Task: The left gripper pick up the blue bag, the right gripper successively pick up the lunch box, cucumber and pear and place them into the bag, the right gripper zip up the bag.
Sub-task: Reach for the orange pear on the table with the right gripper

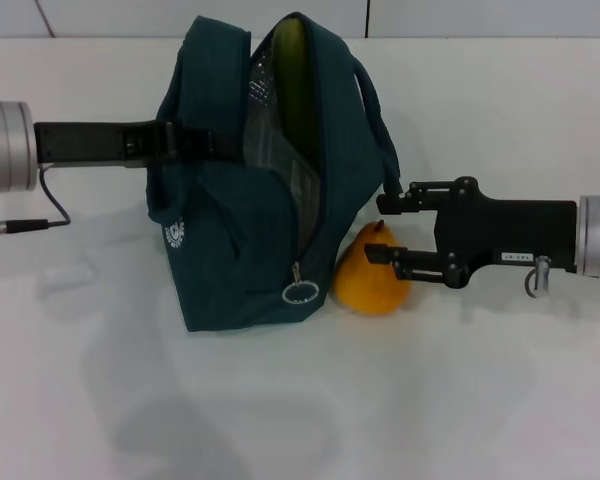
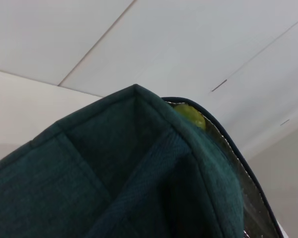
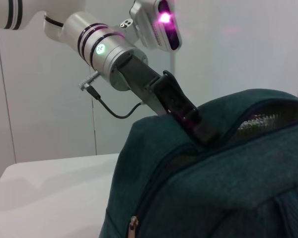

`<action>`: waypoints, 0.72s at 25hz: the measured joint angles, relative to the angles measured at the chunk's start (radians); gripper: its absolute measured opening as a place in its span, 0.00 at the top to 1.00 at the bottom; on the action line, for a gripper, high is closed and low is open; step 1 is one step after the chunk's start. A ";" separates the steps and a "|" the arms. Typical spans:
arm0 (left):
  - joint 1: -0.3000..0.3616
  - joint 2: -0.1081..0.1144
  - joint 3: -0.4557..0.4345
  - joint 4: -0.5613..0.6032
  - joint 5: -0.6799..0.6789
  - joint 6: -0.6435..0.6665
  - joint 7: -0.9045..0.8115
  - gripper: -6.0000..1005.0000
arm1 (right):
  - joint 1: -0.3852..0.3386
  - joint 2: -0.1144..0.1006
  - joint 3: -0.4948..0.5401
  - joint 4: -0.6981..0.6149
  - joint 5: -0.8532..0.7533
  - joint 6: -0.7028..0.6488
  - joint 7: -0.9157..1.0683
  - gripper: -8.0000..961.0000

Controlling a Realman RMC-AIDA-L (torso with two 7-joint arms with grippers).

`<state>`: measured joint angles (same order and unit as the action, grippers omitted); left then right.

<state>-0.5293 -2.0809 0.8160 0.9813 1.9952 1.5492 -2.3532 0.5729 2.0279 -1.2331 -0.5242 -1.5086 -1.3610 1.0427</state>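
Orange pear (image 1: 372, 280): on table beside bag, bracketed by spread fingers of right gripper (image 1: 388, 228), not yet grasped. Bag (image 1: 250, 200): unzipped, side clamped by left gripper (image 1: 205, 143). Cucumber (image 1: 292, 80): packed inside. Remaining: pear, zipping.

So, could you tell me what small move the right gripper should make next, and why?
Probably ease the right gripper forward around the pear and close. Its fingers are open at the pear, which sits on the table beside the blue bag. The left gripper holds the bag open, with the cucumber already inside.
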 joint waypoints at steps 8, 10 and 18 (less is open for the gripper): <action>-0.006 0.000 0.000 -0.001 -0.001 -0.001 0.000 0.95 | 0.022 0.000 -0.022 0.051 0.068 0.034 -0.039 0.45; -0.007 0.000 0.000 -0.001 -0.001 -0.002 0.000 0.95 | 0.024 0.000 -0.024 0.054 0.071 0.044 -0.039 0.45; -0.013 0.000 0.000 -0.001 -0.001 -0.009 0.000 0.95 | 0.027 0.000 -0.037 0.056 0.073 0.055 -0.040 0.46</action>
<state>-0.5424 -2.0814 0.8161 0.9802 1.9941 1.5405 -2.3532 0.6001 2.0278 -1.2697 -0.4684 -1.4360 -1.3059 1.0032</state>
